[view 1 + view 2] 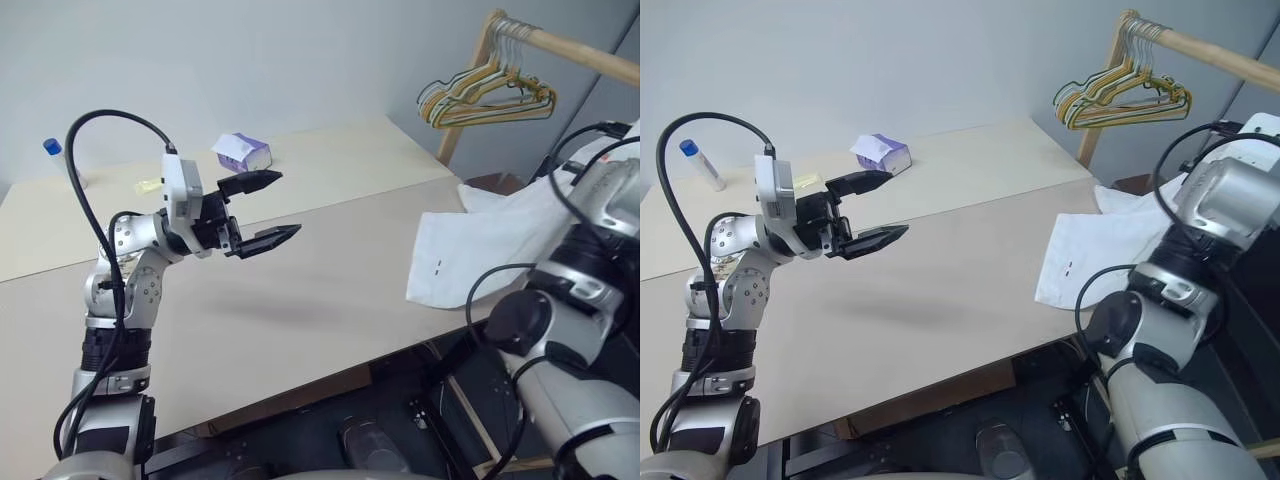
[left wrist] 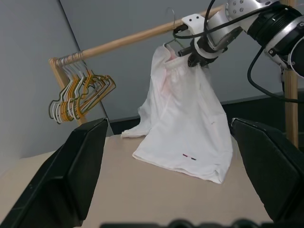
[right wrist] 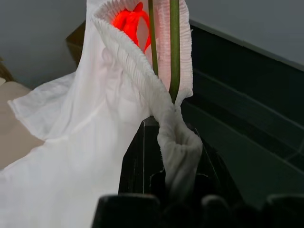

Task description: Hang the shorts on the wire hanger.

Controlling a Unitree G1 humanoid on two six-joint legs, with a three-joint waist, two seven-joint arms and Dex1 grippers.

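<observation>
While the right gripper (image 2: 198, 56) stays out of the question as a free hand, pinched on the gathered waistband of the shorts (image 2: 183, 123) together with the hanger (image 3: 174, 47), the cloth droops limp from it onto the table (image 1: 300, 300) edge. Soft, light and floppy, it looks best gripped at the elastic. The left gripper (image 1: 262, 212) hovers spread wide, empty.

The left arm is bent at the elbow and raised over the table, its wrist turned so the left gripper (image 1: 262, 211) points sideways toward the robot's right, the two black fingers spread wide with nothing between them. The right arm reaches up and outward, its right gripper (image 2: 195, 56) clamped tight on the shorts' (image 2: 183, 123) gathered waistband.
</observation>
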